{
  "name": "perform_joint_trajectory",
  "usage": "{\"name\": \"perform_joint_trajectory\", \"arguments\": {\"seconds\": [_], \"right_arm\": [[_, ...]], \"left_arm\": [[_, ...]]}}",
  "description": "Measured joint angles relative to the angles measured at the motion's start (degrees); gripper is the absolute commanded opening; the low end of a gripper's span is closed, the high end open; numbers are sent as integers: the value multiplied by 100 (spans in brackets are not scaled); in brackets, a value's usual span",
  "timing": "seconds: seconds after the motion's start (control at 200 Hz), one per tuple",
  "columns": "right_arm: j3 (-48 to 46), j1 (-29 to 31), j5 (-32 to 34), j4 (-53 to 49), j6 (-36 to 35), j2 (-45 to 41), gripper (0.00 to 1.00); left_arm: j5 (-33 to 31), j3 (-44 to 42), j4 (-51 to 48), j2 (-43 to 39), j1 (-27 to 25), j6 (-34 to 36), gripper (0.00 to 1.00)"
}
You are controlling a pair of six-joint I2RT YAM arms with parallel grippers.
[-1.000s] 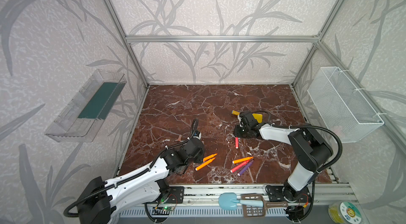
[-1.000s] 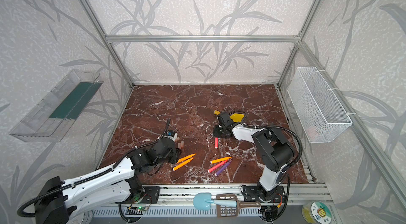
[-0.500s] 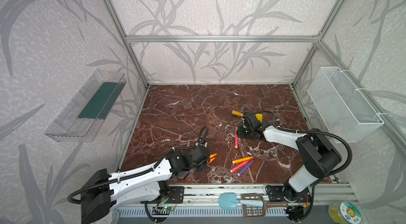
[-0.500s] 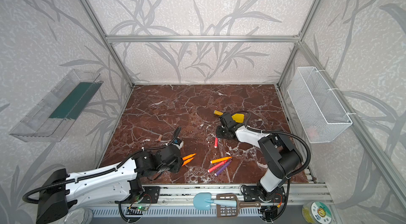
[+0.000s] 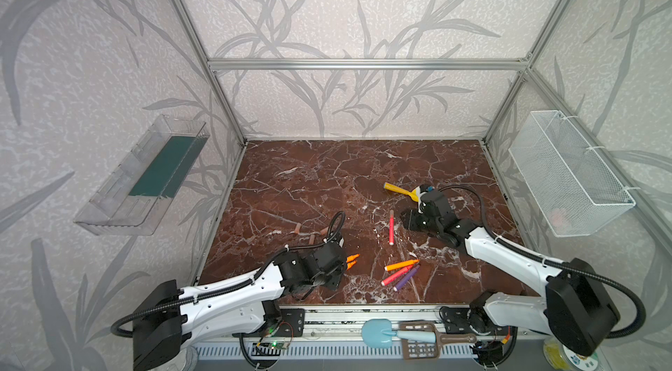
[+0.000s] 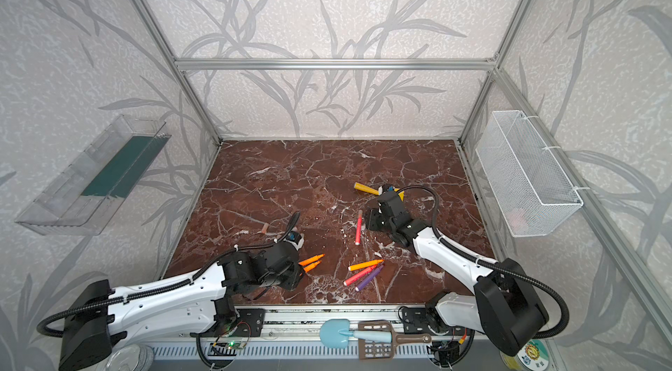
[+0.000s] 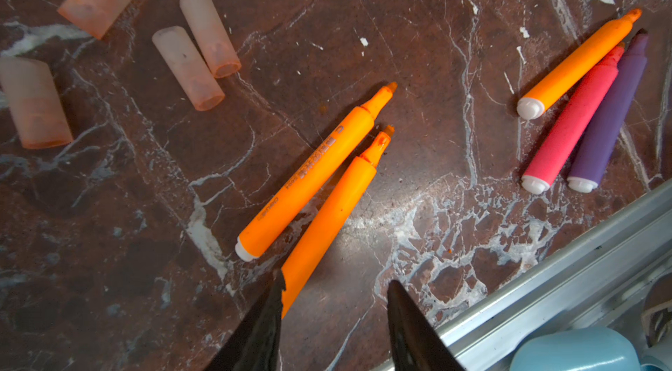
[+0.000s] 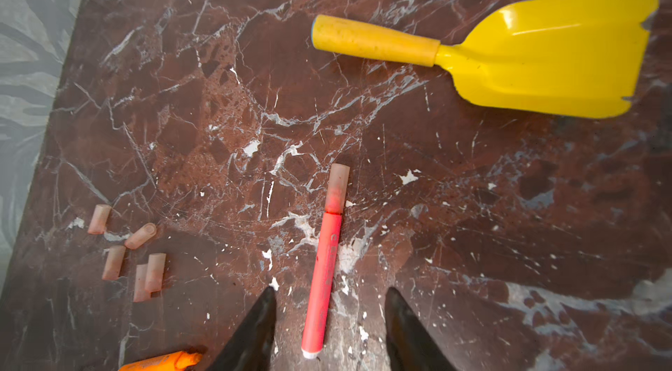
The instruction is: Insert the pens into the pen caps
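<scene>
A red-pink pen point(image 8: 322, 278) with a pen cap point(image 8: 337, 187) on its tip lies flat on the marble, also seen in a top view point(image 5: 391, 227). My right gripper point(image 8: 329, 293) hangs open just above its white end without touching it. Two orange pens point(image 7: 312, 176) lie side by side, and one's rear end is partly hidden behind a finger of my open left gripper point(image 7: 334, 283). An orange, a red-pink and a purple pen point(image 7: 582, 107) lie together nearer the front rail. Several loose pen caps point(image 7: 187, 67) lie in a cluster, visible too in the right wrist view point(image 8: 140, 235).
A yellow toy scoop point(image 5: 400, 190) lies behind the right gripper. The aluminium front rail point(image 7: 545, 278) runs close to the left gripper. A white wire basket point(image 5: 567, 176) hangs on the right wall and a clear tray point(image 5: 145, 176) on the left wall.
The right gripper has opened and let go of the capped red-pink pen, then drawn back a little. The left arm has swung forward, from near the caps to over the two orange pens.
</scene>
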Motion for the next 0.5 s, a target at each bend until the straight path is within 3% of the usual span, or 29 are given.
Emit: {"name": "perform_joint_trajectory", "arguments": {"seconds": [0.19, 0.5], "right_arm": [[-234, 0, 11, 87, 2, -549, 52], [-260, 0, 7, 109, 2, -715, 53]], "left_arm": [[35, 0, 85, 216, -7, 0, 49], [133, 0, 146, 544, -146, -44, 50]]}}
